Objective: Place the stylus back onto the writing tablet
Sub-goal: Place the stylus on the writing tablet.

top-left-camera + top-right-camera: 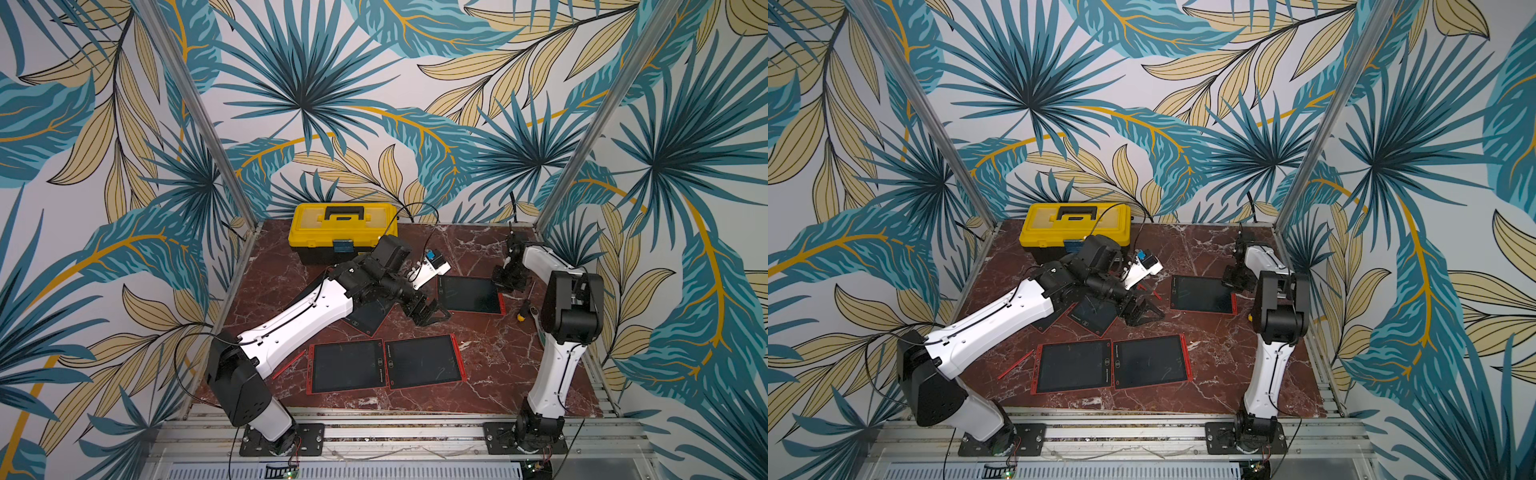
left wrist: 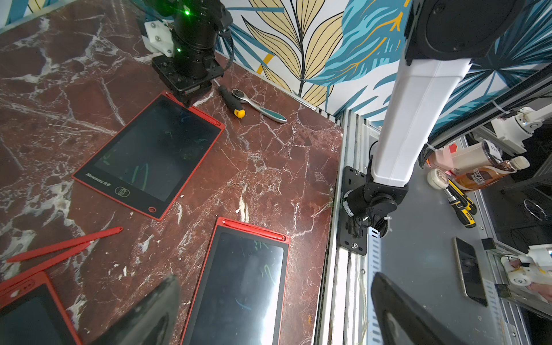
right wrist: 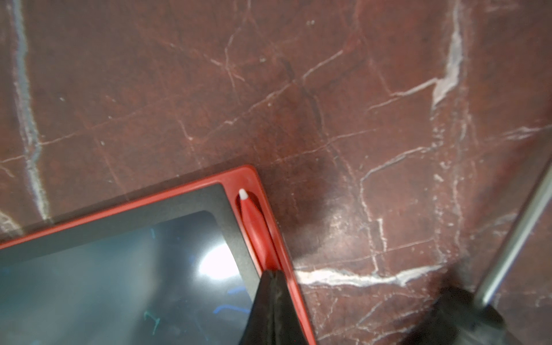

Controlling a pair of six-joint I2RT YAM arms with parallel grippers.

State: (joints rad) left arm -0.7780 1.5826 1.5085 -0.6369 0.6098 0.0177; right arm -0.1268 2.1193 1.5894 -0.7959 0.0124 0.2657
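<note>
A red-framed writing tablet (image 1: pixel 469 295) (image 3: pixel 119 268) lies at the far right of the marble table. A red stylus (image 3: pixel 254 221) with a white tip rests in the slot along its edge. My right gripper (image 3: pixel 272 273) (image 1: pixel 501 286) is shut, and its tips press down on that stylus near the tablet's corner. My left gripper (image 1: pixel 432 313) (image 2: pixel 274 316) hangs open over the middle of the table with nothing between its fingers. Two loose red styluses (image 2: pixel 65 245) lie beside it, and another stylus (image 1: pixel 289 365) lies at the front left.
Two more tablets (image 1: pixel 347 365) (image 1: pixel 424 360) lie side by side at the front, and a tilted one (image 1: pixel 370 318) sits under the left arm. A yellow toolbox (image 1: pixel 343 230) stands at the back. A screwdriver (image 2: pixel 231 101) and a ratchet (image 2: pixel 263 109) lie near the right arm.
</note>
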